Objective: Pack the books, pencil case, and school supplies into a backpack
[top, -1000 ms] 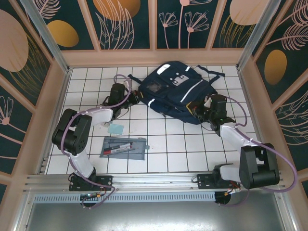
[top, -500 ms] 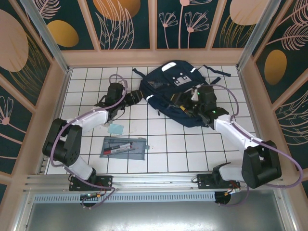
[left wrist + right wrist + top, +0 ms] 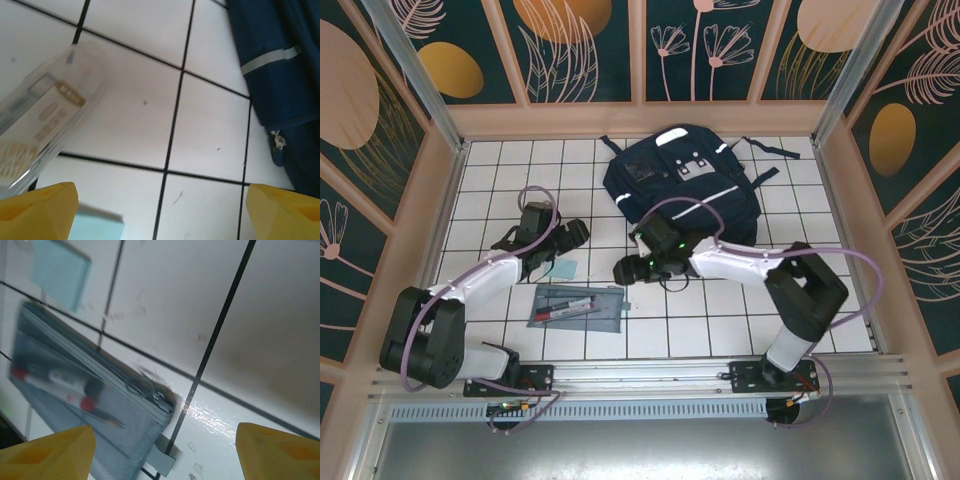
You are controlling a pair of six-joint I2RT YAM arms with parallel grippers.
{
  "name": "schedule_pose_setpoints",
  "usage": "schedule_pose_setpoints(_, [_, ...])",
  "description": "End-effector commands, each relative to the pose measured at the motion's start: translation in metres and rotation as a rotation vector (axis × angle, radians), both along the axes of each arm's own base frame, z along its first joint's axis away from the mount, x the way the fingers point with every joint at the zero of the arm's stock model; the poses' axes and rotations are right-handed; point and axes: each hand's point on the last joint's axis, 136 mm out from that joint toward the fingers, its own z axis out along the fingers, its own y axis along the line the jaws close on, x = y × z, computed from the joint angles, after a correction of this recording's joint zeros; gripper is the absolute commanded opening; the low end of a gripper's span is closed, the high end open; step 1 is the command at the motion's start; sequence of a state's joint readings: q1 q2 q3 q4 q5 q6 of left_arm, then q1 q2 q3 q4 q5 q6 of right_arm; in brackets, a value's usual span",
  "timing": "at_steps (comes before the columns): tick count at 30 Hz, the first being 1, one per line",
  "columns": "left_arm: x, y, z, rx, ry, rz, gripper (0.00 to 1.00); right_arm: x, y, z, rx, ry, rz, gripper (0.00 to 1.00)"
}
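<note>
The navy backpack (image 3: 682,180) lies at the back of the tiled table; its edge with a white stripe shows in the left wrist view (image 3: 280,75). The grey pencil case (image 3: 577,306) with a red and a black pen lies near the front, and its zip end shows in the right wrist view (image 3: 75,390). A pale blue-green square (image 3: 560,268) lies behind it. A translucent strip (image 3: 45,130) rests beside my left gripper (image 3: 160,215), which is open over bare tile (image 3: 572,236). My right gripper (image 3: 165,452) is open just right of the pencil case (image 3: 622,271). The books are out of view.
Low pink walls (image 3: 440,200) fence the table on three sides. The backpack's dark straps (image 3: 760,155) trail at the back right. The blue-green square (image 3: 60,270) also lies beyond the pencil case in the right wrist view. A metal rail (image 3: 640,372) runs along the near edge.
Both grippers went from shut to open and left the backpack. The right arm swung left and forward to the pencil case. The left arm drew back toward the front. The backpack settled farther back.
</note>
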State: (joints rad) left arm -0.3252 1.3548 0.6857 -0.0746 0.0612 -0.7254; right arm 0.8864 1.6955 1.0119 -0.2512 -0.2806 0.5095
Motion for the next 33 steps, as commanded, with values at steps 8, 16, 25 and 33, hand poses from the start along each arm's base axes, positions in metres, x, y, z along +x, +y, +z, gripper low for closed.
schedule_pose_setpoints(8, [0.004, 0.007, 0.011, -0.075, -0.062, 0.084, 0.91, -0.03, 0.042, -0.028, -0.002, 0.038, 0.075, 0.66])
schedule_pose_setpoints(16, [0.011, 0.006, 0.021, -0.082, -0.098, 0.083, 0.91, -0.042, 0.053, -0.034, -0.034, 0.034, 0.093, 0.03])
schedule_pose_setpoints(25, [0.022, -0.024, 0.059, -0.158, -0.195, -0.086, 0.91, 0.036, 0.014, 0.06, 0.045, -0.174, -0.015, 0.0])
schedule_pose_setpoints(33, [0.026, -0.053, 0.056, -0.315, -0.182, -0.166, 0.92, 0.102, -0.082, 0.11, -0.011, -0.31, -0.175, 0.0])
